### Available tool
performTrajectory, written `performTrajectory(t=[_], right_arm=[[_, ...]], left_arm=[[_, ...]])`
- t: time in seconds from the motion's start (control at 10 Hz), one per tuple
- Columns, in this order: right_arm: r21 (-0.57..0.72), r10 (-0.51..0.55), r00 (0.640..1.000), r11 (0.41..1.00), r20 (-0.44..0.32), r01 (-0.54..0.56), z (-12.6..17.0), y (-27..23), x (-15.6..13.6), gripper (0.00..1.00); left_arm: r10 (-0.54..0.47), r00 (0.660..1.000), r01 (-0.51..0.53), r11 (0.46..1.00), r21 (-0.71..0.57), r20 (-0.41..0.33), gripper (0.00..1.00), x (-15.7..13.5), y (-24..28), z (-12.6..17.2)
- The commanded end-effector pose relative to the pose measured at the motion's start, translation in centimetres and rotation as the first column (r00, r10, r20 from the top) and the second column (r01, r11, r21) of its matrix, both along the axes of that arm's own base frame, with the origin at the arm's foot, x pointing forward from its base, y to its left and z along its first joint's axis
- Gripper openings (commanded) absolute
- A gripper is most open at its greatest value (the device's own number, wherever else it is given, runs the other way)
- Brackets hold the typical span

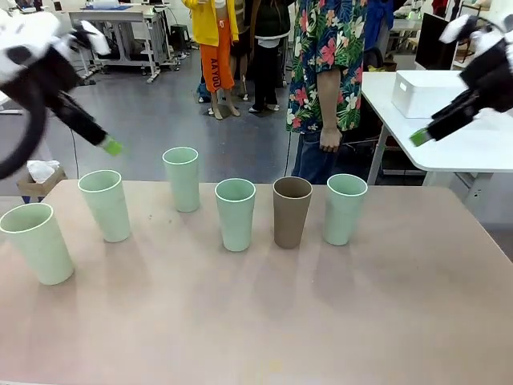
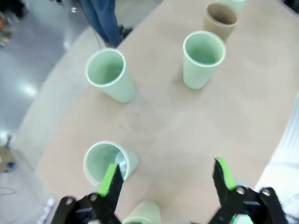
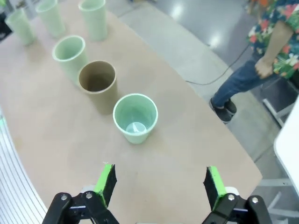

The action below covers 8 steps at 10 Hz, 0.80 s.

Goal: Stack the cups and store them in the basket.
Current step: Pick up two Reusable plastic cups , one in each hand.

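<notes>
Nothing stacked yet: we count five mint green cups (image 1: 235, 212) and the brown cup (image 1: 291, 211), upright and apart in a row on the table (image 1: 337, 321). The white basket (image 1: 429, 92) sits on the side table (image 1: 481, 148), well apart. Left gripper (image 2: 166, 172) and right gripper (image 3: 159, 175) both gape wide, empty, above the row. We read no labels on the cups.

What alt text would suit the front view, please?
Six cups stand unstacked in a row on the table: five mint green, one brown cup second from right. The left gripper and right gripper hover at either side; a person stands beyond.
</notes>
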State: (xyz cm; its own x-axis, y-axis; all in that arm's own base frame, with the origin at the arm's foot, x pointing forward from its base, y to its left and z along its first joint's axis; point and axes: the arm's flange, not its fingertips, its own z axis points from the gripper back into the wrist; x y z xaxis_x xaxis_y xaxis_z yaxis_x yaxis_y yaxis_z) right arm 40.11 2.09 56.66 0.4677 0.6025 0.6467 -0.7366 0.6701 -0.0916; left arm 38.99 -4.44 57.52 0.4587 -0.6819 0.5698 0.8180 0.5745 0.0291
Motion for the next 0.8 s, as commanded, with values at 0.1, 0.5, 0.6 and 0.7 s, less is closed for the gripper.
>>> performTrajectory(t=[0.1, 0.5, 0.6, 0.7], right_arm=[[0.085, 0.118, 0.992, 0.989, 0.032, -0.121, 0.2, -6.3, -0.1, 1.00], [0.222, 0.127, 0.986, 0.964, 0.107, -0.148, -0.5, -12.5, -1.1, 1.00], [0.246, 0.130, 0.984, 0.957, 0.124, -0.157, -0.8, -13.3, -1.1, 1.00], [0.259, 0.133, 0.981, 0.952, 0.138, -0.166, -1.2, -13.8, -1.1, 1.00]], left_arm=[[-0.132, 0.991, 0.130, 0.984, -0.124, -0.009, 1.00, 1.1, 7.7, 1.0], [-0.203, 0.971, 0.228, 0.946, -0.231, 0.128, 1.00, -0.6, 14.2, 1.8], [-0.212, 0.965, 0.246, 0.936, -0.251, 0.153, 1.00, -0.4, 15.2, 1.5], [-0.217, 0.963, 0.254, 0.929, -0.270, 0.160, 1.00, -0.2, 15.8, 0.9]])
